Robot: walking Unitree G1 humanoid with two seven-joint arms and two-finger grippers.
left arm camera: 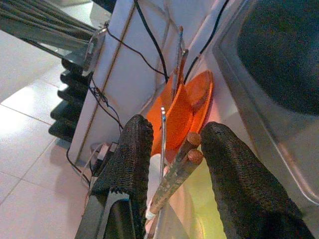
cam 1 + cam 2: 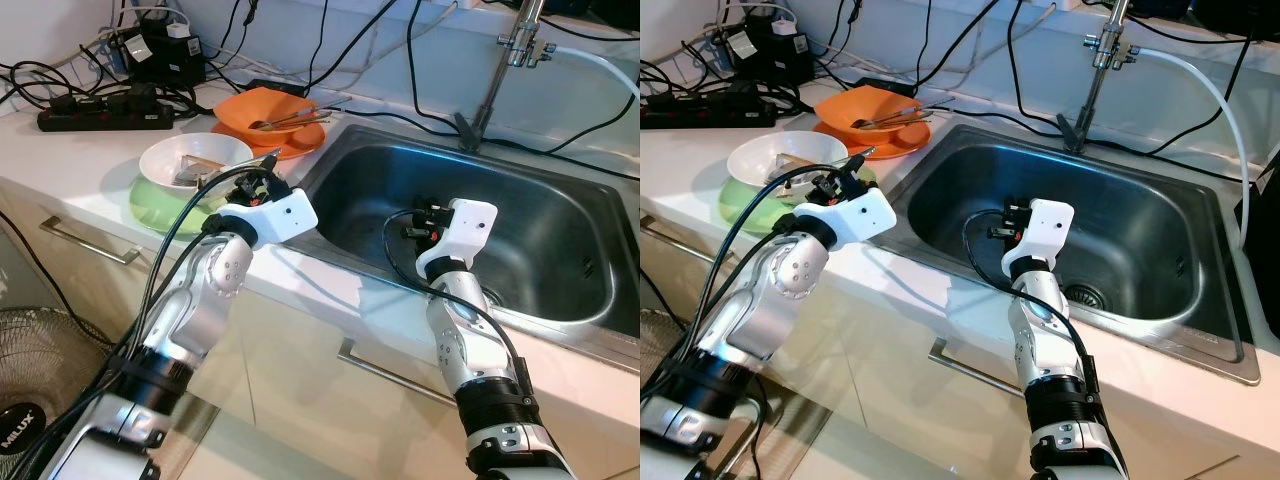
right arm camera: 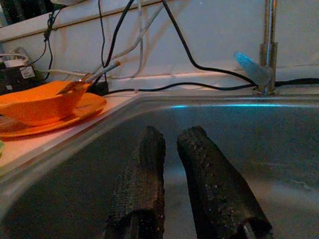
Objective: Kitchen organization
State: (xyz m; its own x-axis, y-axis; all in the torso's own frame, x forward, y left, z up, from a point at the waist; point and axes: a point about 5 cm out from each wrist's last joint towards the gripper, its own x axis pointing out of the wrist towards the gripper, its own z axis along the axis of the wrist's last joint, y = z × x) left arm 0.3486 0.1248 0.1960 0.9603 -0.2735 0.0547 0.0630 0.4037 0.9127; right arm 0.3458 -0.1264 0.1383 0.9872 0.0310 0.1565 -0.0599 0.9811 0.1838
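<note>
My left gripper is shut on a pair of wooden chopsticks and a thin metal utensil handle. It hovers at the counter's front edge, just right of a white bowl stacked on a green plate. Beyond it an orange bowl rests on an orange plate and holds more utensils. My right gripper hangs inside the steel sink, near its left wall. Its fingers are nearly together with nothing between them.
A tap stands behind the sink. A black power strip and tangled cables lie at the counter's back left. Cabinet handles run below the counter edge, and a fan stands on the floor at the left.
</note>
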